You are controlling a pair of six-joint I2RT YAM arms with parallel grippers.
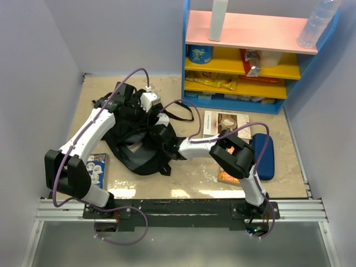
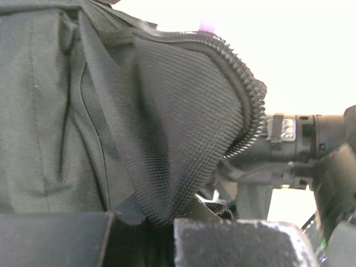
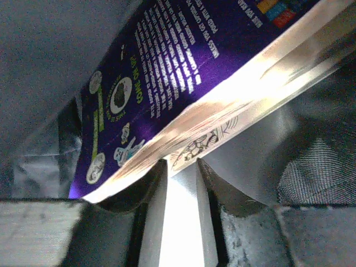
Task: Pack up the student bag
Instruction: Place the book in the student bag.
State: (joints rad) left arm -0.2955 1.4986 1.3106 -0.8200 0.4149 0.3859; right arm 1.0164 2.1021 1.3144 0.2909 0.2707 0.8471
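The black student bag (image 1: pixel 136 146) lies left of centre on the table. My left gripper (image 1: pixel 146 113) is at its upper edge; in the left wrist view it (image 2: pixel 158 228) is shut on a fold of the bag's mesh fabric (image 2: pixel 178 139) beside the zipper (image 2: pixel 247 94), holding the opening up. My right gripper (image 1: pixel 162 138) reaches into the bag from the right. In the right wrist view it (image 3: pixel 181 169) is slightly open at the edge of a purple book (image 3: pixel 183 61), which sits tilted inside the bag's grey lining (image 3: pixel 311 156).
A blue book (image 1: pixel 97 170) lies left of the bag. A pale book (image 1: pixel 225 123), an orange book (image 1: pixel 227 177) and a dark-blue pencil case (image 1: pixel 264 156) lie at the right. A coloured shelf unit (image 1: pixel 250 55) stands at the back right. Walls enclose the sides.
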